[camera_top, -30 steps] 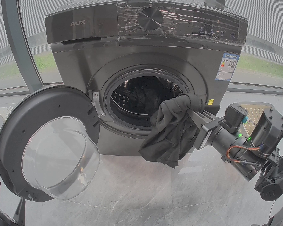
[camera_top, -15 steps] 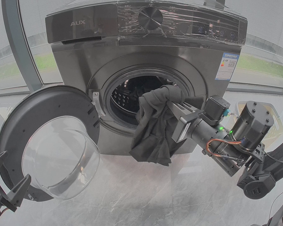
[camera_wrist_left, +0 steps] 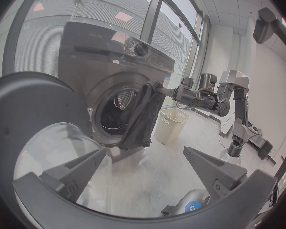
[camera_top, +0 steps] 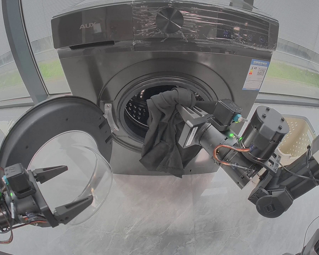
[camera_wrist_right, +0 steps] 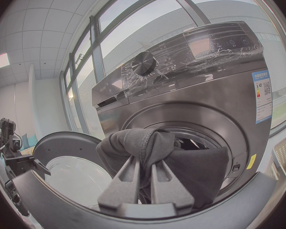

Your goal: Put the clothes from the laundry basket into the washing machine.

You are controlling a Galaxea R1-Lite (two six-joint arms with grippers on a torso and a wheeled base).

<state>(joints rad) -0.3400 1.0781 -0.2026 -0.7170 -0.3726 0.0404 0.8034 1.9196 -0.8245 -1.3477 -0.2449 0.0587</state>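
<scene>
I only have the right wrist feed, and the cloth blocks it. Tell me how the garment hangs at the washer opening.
Observer: In the head view, the right gripper pinches the top of the dark garment at the drum opening. Most of the garment hangs outside, in front of the opening, with only its lower end below the lower rim.
Operator: Report the left gripper.
Observer: The left gripper sits low in front of the open door, jaws apart, holding nothing.
Operator: Locate the basket.
Observer: The laundry basket stands upright on the floor, on the robot's right of the washing machine.
</scene>
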